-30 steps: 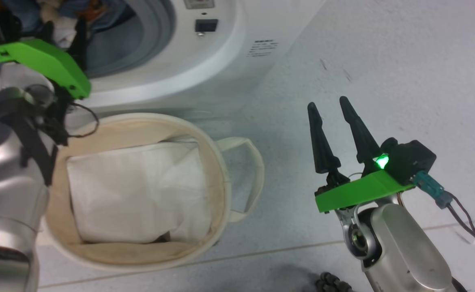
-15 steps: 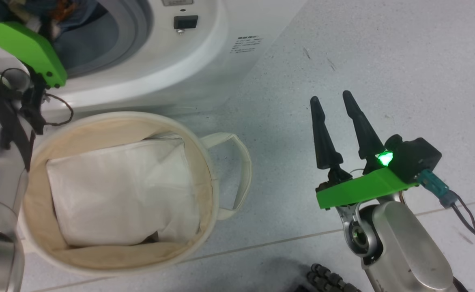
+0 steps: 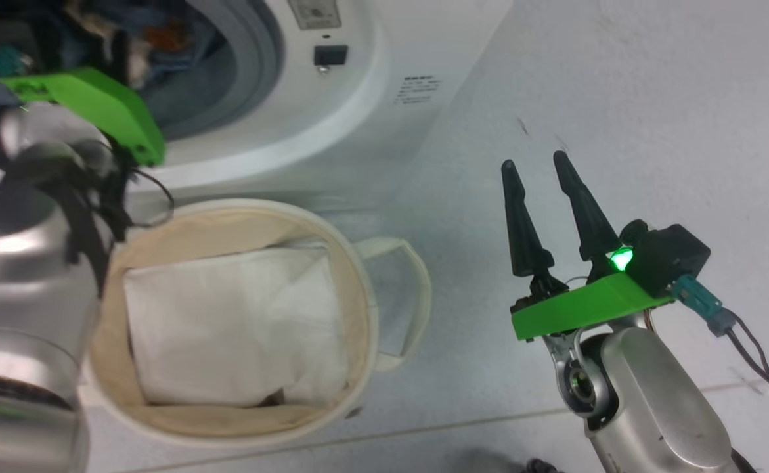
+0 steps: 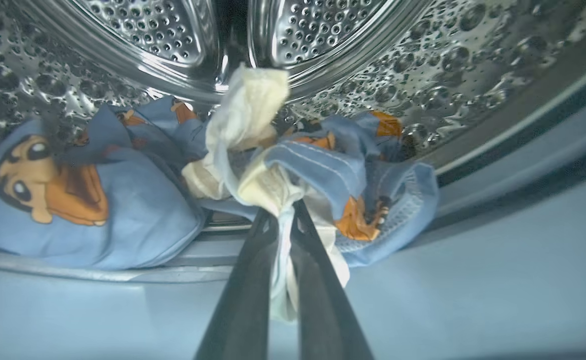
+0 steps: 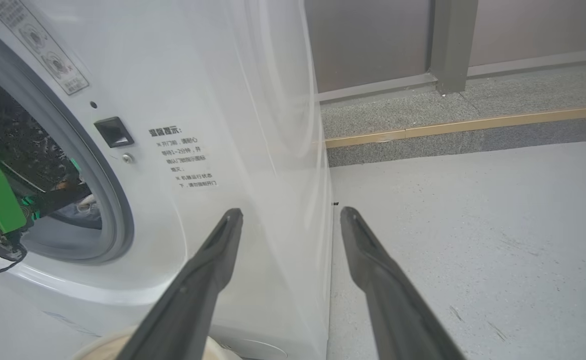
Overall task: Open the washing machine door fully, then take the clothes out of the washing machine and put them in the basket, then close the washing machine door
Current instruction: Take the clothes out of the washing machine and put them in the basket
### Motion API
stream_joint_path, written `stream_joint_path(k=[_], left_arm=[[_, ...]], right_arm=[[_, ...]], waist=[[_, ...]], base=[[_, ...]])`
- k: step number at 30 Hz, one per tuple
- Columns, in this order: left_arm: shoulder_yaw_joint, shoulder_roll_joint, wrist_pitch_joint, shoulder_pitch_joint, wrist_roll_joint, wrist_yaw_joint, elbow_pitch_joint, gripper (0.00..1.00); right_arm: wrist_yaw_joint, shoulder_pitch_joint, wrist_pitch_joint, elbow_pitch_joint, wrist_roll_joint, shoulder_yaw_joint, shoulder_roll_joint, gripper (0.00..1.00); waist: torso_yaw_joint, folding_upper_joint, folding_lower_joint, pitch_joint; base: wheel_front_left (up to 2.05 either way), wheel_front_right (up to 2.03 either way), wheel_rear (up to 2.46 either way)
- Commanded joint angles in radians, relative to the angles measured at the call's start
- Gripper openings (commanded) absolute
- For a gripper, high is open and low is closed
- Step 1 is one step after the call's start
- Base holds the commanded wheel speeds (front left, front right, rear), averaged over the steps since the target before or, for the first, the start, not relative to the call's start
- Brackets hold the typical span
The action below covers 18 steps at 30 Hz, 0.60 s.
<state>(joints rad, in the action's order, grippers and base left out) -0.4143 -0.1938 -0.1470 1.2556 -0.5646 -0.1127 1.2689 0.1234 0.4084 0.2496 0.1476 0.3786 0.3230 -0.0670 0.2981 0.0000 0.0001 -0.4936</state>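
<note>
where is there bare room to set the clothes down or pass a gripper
Bare floor lies between the basket and the right gripper, and on that gripper's far side. The basket is open on top, with a white sheet covering its bottom. Crowded: the washing machine mouth, where the left gripper pinches the clothes.

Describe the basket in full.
The basket is a round, soft tub of cream canvas-like fabric. It stands upright and open-topped on the pale floor, just in front of the washing machine. One loop handle sticks out on its right side. A folded white sheet lies inside, covering most of the bottom.
</note>
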Motion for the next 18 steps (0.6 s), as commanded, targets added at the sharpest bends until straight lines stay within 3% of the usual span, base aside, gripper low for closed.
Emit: stream_joint_path(k=[1, 10, 14, 18], left_arm=[[0.002, -0.022, -0.025, -0.009, 0.0, -0.007, -0.03, 0.0], [-0.069, 0.009, -0.103, -0.144, -0.005, -0.017, -0.168, 0.0], [-0.104, -0.015, -0.106, -0.211, -0.045, -0.018, -0.325, 0.0], [-0.132, -0.071, -0.043, -0.271, -0.081, -0.018, -0.516, 0.0]], right_arm=[[0.007, 0.003, 0.012, -0.022, 0.004, 0.02, 0.0, 1.0], [0.007, -0.029, 0.012, 0.024, 0.032, 0.034, -0.031, 1.0], [0.007, -0.051, 0.012, 0.038, 0.042, 0.031, -0.042, 1.0], [0.007, -0.077, 0.012, 0.052, 0.05, 0.019, -0.05, 1.0]], waist=[[-0.036, 0.0, -0.0001, 0.043], [-0.143, 0.0, -0.0001, 0.186], [-0.187, 0.0, -0.0001, 0.241], [-0.231, 0.0, -0.0001, 0.292]], base=[[0.0, 0.0, 0.0], [0.0, 0.0, 0.0], [0.0, 0.0, 0.0], [0.0, 0.0, 0.0]])
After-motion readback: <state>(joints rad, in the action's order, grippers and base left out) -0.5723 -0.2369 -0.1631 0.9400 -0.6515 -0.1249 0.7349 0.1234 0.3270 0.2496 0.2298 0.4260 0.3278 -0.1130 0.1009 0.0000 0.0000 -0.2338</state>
